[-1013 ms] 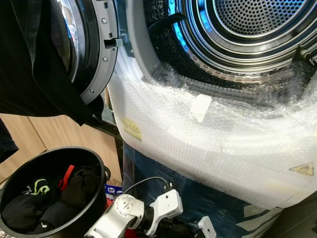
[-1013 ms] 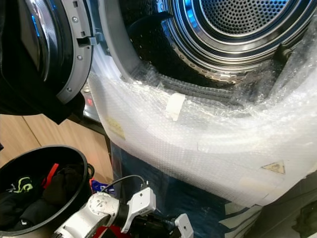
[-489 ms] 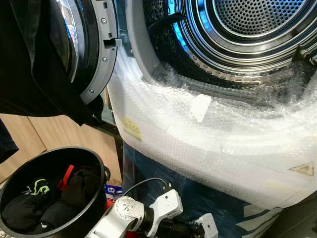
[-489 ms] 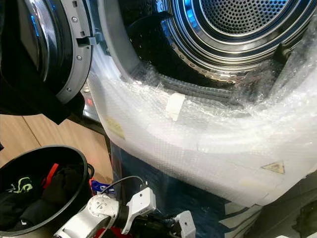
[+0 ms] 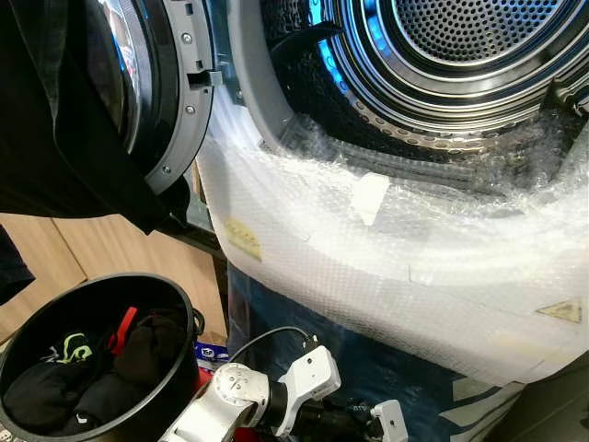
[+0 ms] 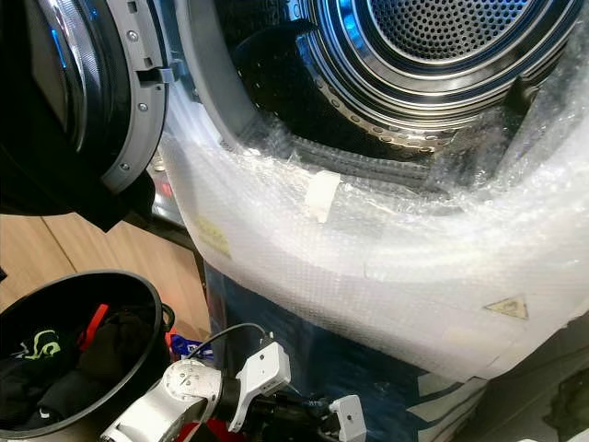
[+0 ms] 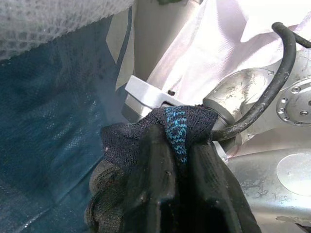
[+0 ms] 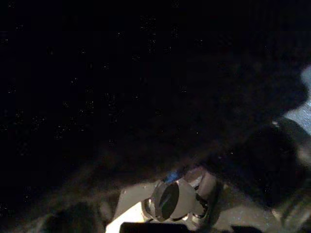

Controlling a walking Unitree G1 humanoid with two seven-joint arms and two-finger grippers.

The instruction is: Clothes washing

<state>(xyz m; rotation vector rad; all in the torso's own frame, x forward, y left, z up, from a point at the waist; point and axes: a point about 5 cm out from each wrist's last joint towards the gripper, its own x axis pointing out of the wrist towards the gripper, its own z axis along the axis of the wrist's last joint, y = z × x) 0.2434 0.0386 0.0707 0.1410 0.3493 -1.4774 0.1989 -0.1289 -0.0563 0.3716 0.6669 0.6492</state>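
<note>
While gripping a dark knitted sock (image 7: 160,131) with a blue patterned band, left pincer (image 7: 180,194) closed tight on the fabric, just beside a silver joint and black cable. Low at 6 o'clock in the head views, left arm (image 5: 244,401) stretched across a blue sheet (image 5: 368,368) below the washing machine (image 5: 414,230). Open drum (image 5: 460,55) at 1 o'clock, perforated steel lit blue at the rim. Bubble wrap (image 5: 386,267) draped thick over the machine's front lip, from 9 o'clock round to 3 o'clock, with a pale tape strip (image 5: 369,196) near its middle and a yellow label (image 5: 244,239) toward 9 o'clock. Round door (image 5: 170,92) swung open at 11 o'clock, a black garment (image 5: 64,120) hanging over it. Black bucket (image 5: 179,304) at 7 o'clock in front of wooden panels (image 5: 83,249), loaded with dark clothes (image 5: 92,368), one with green marks, one with a red strip. Right wrist picture almost black, showing only a pale metal part; state of right pincer: cannot tell.
</note>
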